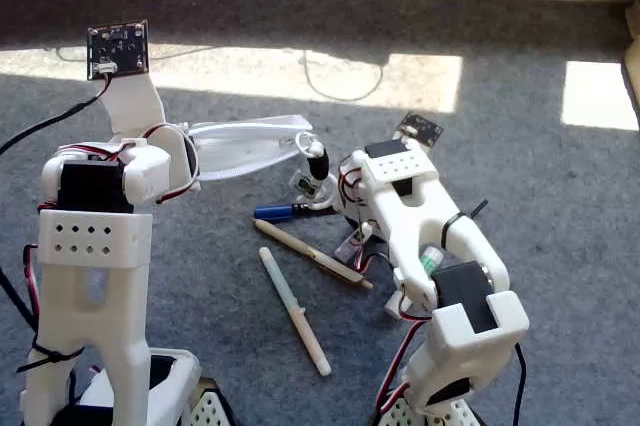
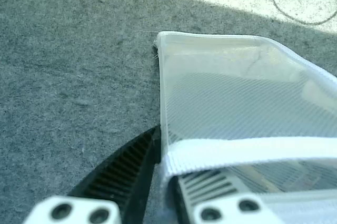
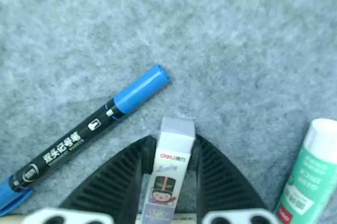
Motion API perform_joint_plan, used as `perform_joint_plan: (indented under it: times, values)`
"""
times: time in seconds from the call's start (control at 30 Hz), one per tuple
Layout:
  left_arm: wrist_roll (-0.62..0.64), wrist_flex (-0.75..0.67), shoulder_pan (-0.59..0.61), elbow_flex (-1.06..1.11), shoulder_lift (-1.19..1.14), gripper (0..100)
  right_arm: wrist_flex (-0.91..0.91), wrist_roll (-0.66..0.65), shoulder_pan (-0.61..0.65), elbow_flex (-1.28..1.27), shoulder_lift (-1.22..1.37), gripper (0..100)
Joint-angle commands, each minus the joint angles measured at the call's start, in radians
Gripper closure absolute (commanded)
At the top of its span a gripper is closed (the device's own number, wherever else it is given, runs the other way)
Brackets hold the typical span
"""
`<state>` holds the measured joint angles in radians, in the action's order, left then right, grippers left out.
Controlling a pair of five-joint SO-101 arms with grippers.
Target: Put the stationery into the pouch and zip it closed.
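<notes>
A white mesh pouch (image 1: pixel 250 146) hangs over the grey carpet, and my left gripper (image 1: pixel 195 154) is shut on its end. In the left wrist view the black fingers (image 2: pixel 131 163) pinch the pouch (image 2: pixel 237 103) at its white band, so my left gripper (image 2: pixel 164 153) holds it. My right gripper (image 3: pixel 174 140) is closing on a small white eraser (image 3: pixel 171 174), low over the carpet. A blue marker (image 3: pixel 105 116) lies just beside it, and a green glue stick (image 3: pixel 310 176) on the other side. In the high view my right gripper (image 1: pixel 318 194) is near the pouch's open end, beside the blue marker (image 1: pixel 278 212).
A beige pen (image 1: pixel 310 253) and a pale pen (image 1: pixel 293 311) lie on the carpet between the two arm bases. A thin cable (image 1: pixel 340 81) loops across the sunlit patch at the back. A small dark-tipped item (image 1: pixel 316 156) rests by the pouch's end.
</notes>
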<state>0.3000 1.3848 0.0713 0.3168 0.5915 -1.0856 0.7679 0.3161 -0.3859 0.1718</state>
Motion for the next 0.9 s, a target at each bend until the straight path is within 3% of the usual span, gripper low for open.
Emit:
perform_joint_plan:
  times: [0.0, 0.27, 0.43, 0.63, 0.87]
  values:
    - [0.008, 0.000, 0.012, -0.008, 0.013, 99, 0.005, -0.009, 0.002, 0.048, -0.019, 97.9]
    - [0.008, 0.003, 0.012, -0.008, 0.013, 99, -0.033, -0.083, -0.076, 0.050, -0.061, 99.5]
    - [0.008, 0.000, 0.010, -0.008, 0.013, 99, -0.079, -0.100, -0.084, 0.042, -0.231, 99.5]
    - [0.009, -0.002, 0.010, -0.010, 0.013, 99, -0.071, -0.236, -0.084, -0.048, -0.426, 99.5]
    - [0.011, -0.002, 0.010, -0.010, 0.013, 99, -0.071, -0.245, -0.081, -0.113, -0.642, 99.5]
